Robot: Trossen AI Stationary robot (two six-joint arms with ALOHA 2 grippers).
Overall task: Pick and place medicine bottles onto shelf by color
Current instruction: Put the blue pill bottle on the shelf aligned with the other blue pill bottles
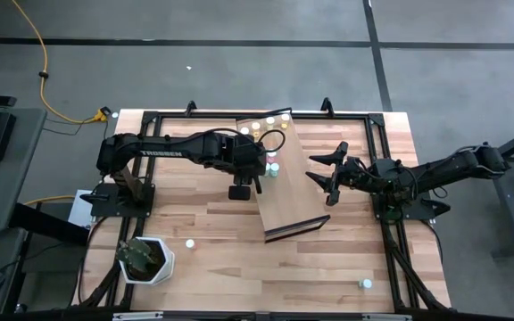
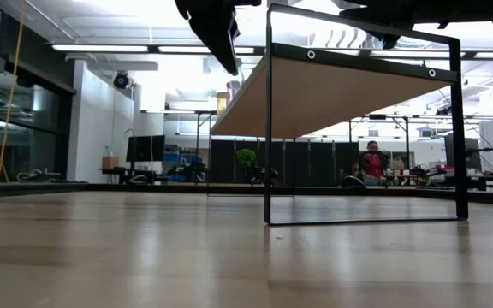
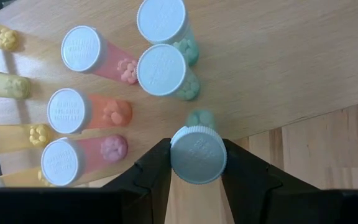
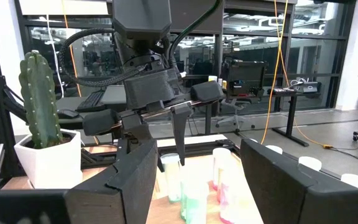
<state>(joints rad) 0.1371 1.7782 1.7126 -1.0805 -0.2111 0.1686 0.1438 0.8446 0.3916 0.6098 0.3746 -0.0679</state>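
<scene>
The shelf (image 1: 293,192) is a tilted light-wood board on a dark frame (image 2: 362,81) in the middle of the table. Medicine bottles with white caps stand on it: two teal (image 3: 161,70), three pink (image 3: 69,111) and several yellow (image 3: 5,84). My left gripper (image 3: 196,149) reaches over the shelf's left edge (image 1: 261,169), shut on another teal bottle (image 3: 199,155). To the right of the shelf, my right gripper (image 1: 325,176) hovers open and level with nothing in it (image 4: 197,165). My left gripper pinches the teal bottle just under its white cap (image 3: 197,155), one finger (image 3: 151,165) on each side. The fingers come slanting down from above. The bottle stays upright, its lower end (image 3: 201,118) at the board near the edge; whether it rests there I cannot tell.
A cactus in a white pot (image 1: 145,259) stands at the near left. Two loose bottles stand on the table, one near the pot (image 1: 189,242) and one at the near right (image 1: 365,283). In the low view, people and desks show in the room behind (image 2: 371,162).
</scene>
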